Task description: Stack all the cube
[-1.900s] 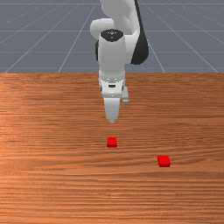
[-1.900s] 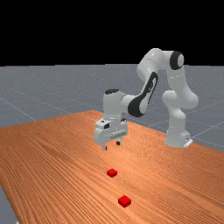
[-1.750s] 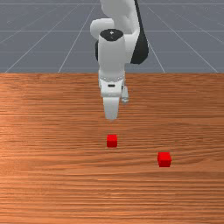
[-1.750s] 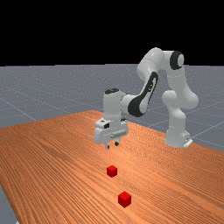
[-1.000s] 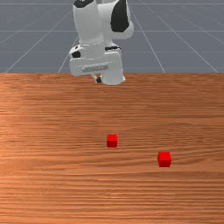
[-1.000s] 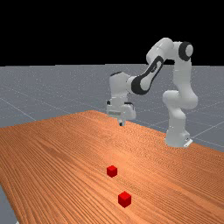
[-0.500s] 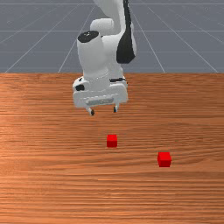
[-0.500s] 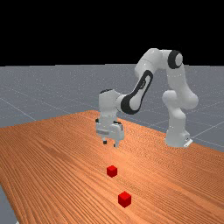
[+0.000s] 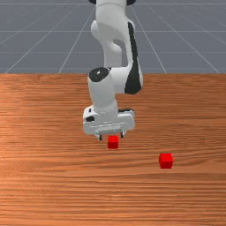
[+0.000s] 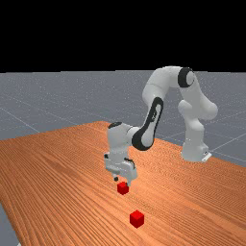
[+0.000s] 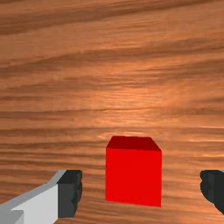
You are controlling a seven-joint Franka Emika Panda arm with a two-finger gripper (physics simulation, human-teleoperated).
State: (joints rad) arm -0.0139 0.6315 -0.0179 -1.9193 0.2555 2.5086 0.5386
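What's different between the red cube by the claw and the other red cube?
The first cube is at the open claw; the second cube stands away from it. The second cube is nearer the front view's camera than the first cube. Both are red and rest on the table, unstacked.

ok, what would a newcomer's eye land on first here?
Two red cubes, bright against the wood: one cube at the open gripper, the other cube apart, toward the front view's right. Next, the white arm, reaching over the table from the far view's right.
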